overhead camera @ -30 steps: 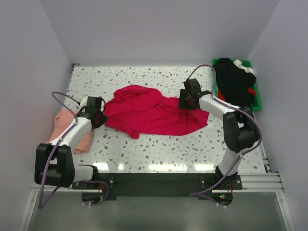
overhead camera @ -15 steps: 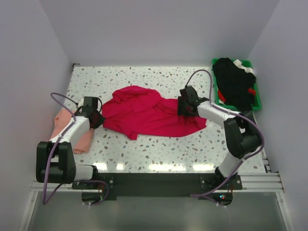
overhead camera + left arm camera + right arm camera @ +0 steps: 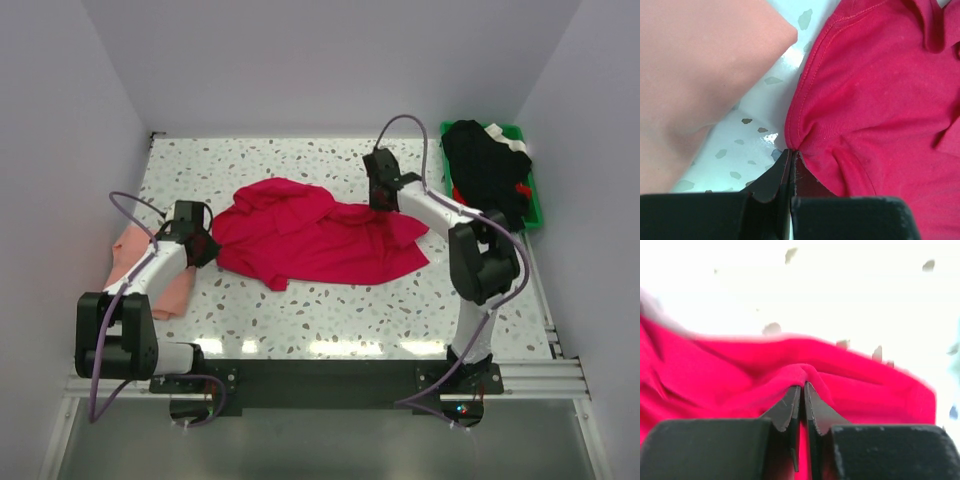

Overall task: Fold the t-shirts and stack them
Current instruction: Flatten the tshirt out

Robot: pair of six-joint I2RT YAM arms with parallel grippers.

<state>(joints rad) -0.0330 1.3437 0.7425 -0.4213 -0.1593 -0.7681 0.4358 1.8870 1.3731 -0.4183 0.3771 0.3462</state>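
The crimson-red t-shirt (image 3: 310, 238) lies crumpled across the middle of the speckled table (image 3: 330, 310). My left gripper (image 3: 206, 246) sits at its left edge, shut on the stitched hem (image 3: 805, 100), with cloth puckering at the tips (image 3: 791, 152). My right gripper (image 3: 380, 198) is at the shirt's back right corner. It is shut on a raised fold of the red cloth (image 3: 805, 371) that drapes over its tips (image 3: 802, 386). The salmon-pink t-shirt (image 3: 150, 268) lies folded at the table's left edge, just left of my left gripper. It fills the left wrist view's upper left (image 3: 700, 75).
A green plastic bin (image 3: 537, 205) at the back right holds a heap of dark clothes (image 3: 488, 170). White walls close in the table at the back and both sides. The right arm's cable (image 3: 405, 125) loops above the gripper.
My right gripper moved from the shirt's right edge towards the back of the table. It shut on a fold of red cloth. The left gripper stayed shut in place.
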